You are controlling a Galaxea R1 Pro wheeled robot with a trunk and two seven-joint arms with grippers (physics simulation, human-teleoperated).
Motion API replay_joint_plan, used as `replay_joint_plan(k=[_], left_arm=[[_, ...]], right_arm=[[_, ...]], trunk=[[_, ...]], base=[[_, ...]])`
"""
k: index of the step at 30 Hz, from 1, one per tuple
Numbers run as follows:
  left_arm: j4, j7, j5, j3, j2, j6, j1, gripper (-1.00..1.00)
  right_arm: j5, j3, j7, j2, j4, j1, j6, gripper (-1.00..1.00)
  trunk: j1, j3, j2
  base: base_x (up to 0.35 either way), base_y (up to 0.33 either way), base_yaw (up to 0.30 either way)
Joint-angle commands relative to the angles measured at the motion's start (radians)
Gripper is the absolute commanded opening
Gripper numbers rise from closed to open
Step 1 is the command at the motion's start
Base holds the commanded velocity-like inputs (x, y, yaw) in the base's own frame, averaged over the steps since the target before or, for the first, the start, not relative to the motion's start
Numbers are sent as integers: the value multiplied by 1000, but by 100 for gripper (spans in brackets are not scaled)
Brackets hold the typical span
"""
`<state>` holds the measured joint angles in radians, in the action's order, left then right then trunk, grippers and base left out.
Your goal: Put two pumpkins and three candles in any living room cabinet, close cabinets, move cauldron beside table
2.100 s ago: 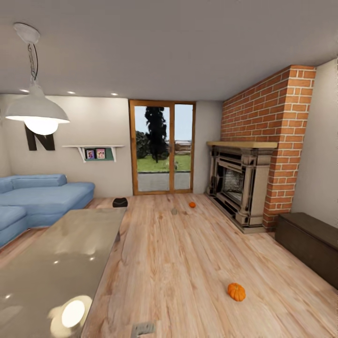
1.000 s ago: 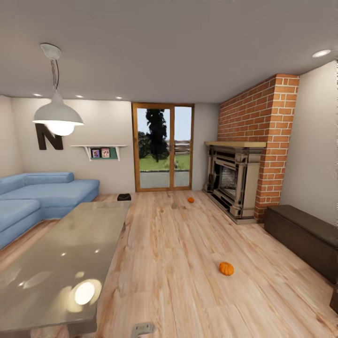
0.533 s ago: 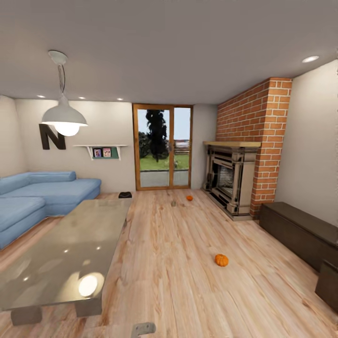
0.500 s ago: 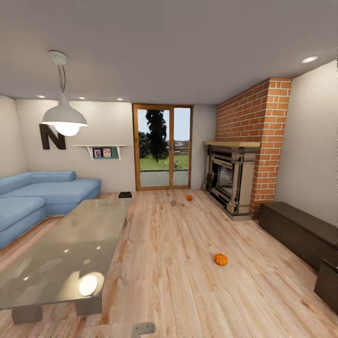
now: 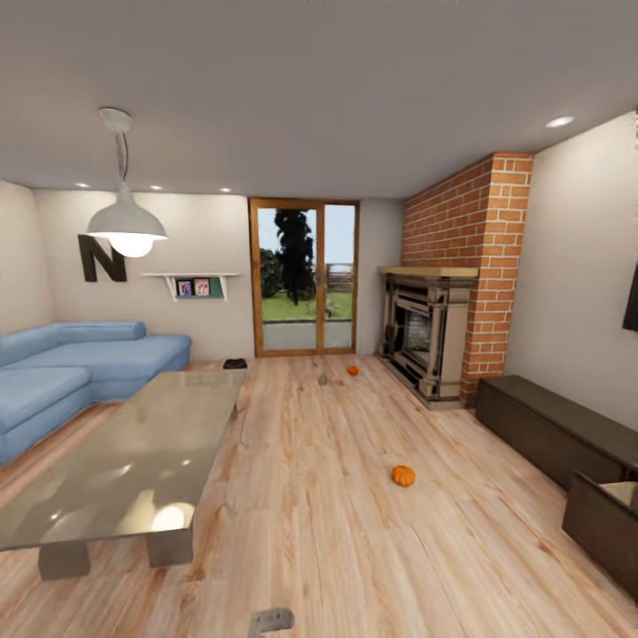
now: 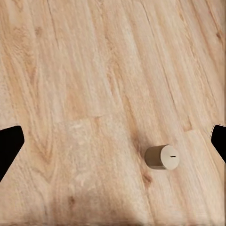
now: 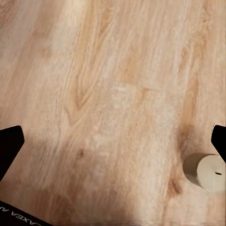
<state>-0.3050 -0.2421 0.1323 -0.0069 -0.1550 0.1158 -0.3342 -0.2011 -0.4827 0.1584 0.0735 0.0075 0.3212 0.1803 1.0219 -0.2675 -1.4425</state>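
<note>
Both arms pointed down at floor (image 5: 328, 532). Left gripper (image 6: 113, 143) spread wide, nothing between fingers; candle (image 6: 162, 157) upright beneath it. Right gripper (image 7: 113, 143) also wide apart, empty. Pumpkins (image 5: 403, 476) (image 5: 352, 369) on floor right of table; cauldron (image 5: 235, 363) past table's far end. Cabinet (image 5: 549, 434) right of table, one drawer (image 5: 607, 523) pulled out.

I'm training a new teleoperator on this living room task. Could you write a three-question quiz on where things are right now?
1. How many pumpkins lie on the floor?
2. True or false: the cauldron sits on the table.
3. The cabinet stands beside the: A) sofa B) fireplace C) glass door.

Key: 1. Two, near pumpkin and far pumpkin. 2. False. 3. B.
</note>
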Motion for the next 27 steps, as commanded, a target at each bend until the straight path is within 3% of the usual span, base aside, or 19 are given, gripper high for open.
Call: replay_joint_plan(k=[1, 23, 27], left_arm=[[-2, -2, 10, -1, 0, 8, 0, 100], [-2, -2, 10, 0, 0, 8, 0, 100], [-2, -6, 10, 0, 1, 8, 0, 100]], right_arm=[[-11, -7, 4, 0, 2, 1, 4, 100], [-11, -7, 4, 0, 2, 1, 4, 100], [-11, -7, 4, 0, 2, 1, 4, 100]], trunk=[[-1, -1, -1], [-1, -1, -1], [-1, -1, -1]], base=[[-314, -118, 0], [-322, -22, 0], [-142, 0, 0]])
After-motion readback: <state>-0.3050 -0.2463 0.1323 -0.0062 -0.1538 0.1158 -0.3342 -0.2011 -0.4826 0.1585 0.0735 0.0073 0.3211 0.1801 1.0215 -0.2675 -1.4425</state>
